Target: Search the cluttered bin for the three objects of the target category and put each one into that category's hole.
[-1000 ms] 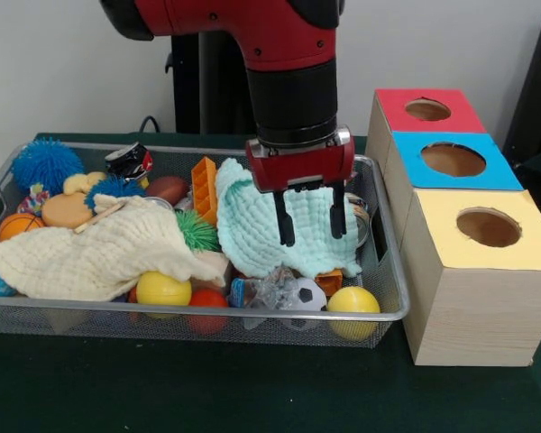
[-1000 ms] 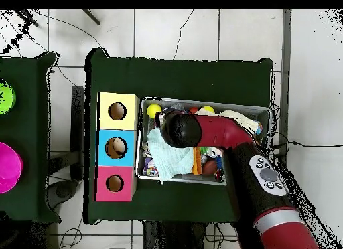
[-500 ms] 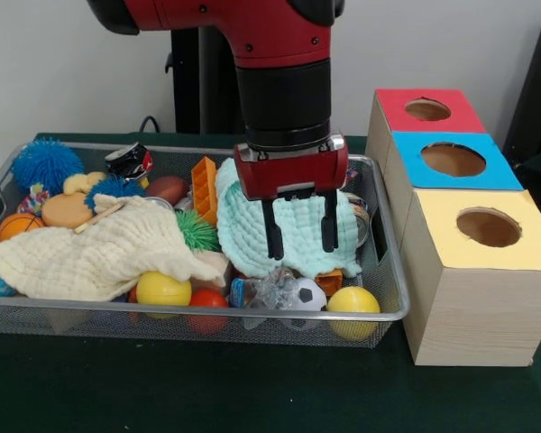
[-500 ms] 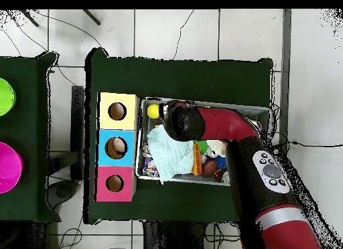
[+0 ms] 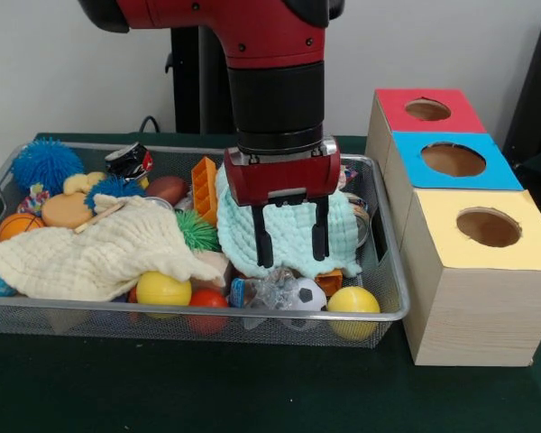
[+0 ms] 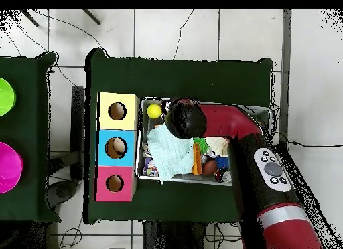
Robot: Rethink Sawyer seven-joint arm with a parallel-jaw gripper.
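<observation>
I am seeing the gripper (image 5: 289, 244) hanging with fingers apart and empty over the mint cloth (image 5: 284, 236) in the wire bin (image 5: 379, 311). Balls, including the yellow ball (image 5: 353, 300), are lying unsorted; I judge nothing delivered yet.
</observation>
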